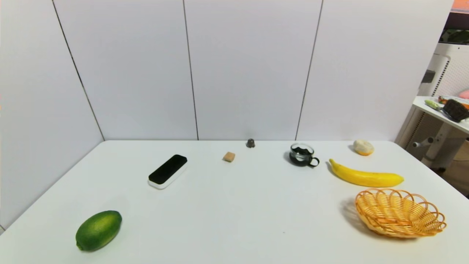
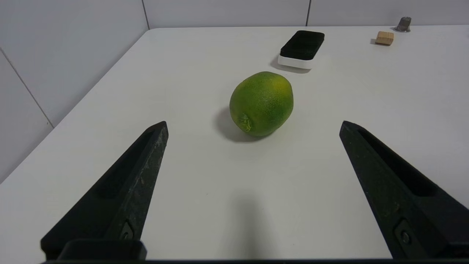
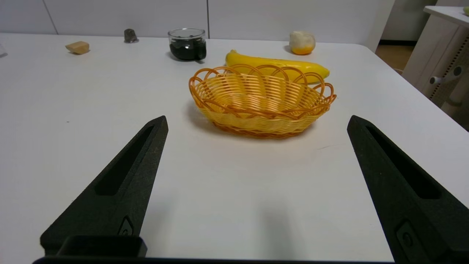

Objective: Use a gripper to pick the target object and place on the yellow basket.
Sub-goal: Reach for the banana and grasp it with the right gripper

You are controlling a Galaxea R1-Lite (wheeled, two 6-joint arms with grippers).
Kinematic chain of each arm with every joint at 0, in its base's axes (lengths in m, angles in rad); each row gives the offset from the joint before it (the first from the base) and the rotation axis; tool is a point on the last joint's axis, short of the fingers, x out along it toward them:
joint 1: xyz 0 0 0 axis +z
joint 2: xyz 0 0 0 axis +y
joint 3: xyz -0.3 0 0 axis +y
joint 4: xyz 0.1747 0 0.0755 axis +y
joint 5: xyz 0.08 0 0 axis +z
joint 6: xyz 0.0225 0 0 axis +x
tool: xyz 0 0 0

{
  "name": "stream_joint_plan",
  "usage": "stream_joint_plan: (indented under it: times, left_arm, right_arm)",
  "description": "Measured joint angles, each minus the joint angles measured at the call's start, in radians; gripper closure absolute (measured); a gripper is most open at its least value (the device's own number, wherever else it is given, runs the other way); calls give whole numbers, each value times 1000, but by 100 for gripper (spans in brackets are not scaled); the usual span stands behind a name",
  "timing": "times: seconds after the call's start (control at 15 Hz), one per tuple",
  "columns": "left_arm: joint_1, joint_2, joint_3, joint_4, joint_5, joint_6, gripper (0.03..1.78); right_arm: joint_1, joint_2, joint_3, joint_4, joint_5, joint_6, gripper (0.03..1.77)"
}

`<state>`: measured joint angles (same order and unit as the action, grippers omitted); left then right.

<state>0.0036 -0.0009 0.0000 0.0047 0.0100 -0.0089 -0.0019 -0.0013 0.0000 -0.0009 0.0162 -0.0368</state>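
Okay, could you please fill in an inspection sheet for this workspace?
Surface: white table, small dark speck near the basket.
Job's things: banana lying just beyond the yellow wicker basket, not in it.
Clutter: green lime-like fruit, black-and-white box, tan block, small dark grey object, glass cup, pale lump.
Grippers: left gripper open, near the green fruit; right gripper open, on the basket's near side.
Cables: nothing seen.
Surroundings: white panels; side table at right.
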Motion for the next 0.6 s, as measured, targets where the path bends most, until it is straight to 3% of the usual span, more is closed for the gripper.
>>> stream_joint_plan:
  times: [0.27, 0.6]
  left_arm:
    - [0, 0, 0, 0, 0, 0, 12]
    - [0, 0, 0, 0, 0, 0, 12]
  right_arm:
    - [-1, 44, -36, -6, 4, -57, 11]
    - [8, 394, -359, 3, 11, -68, 11]
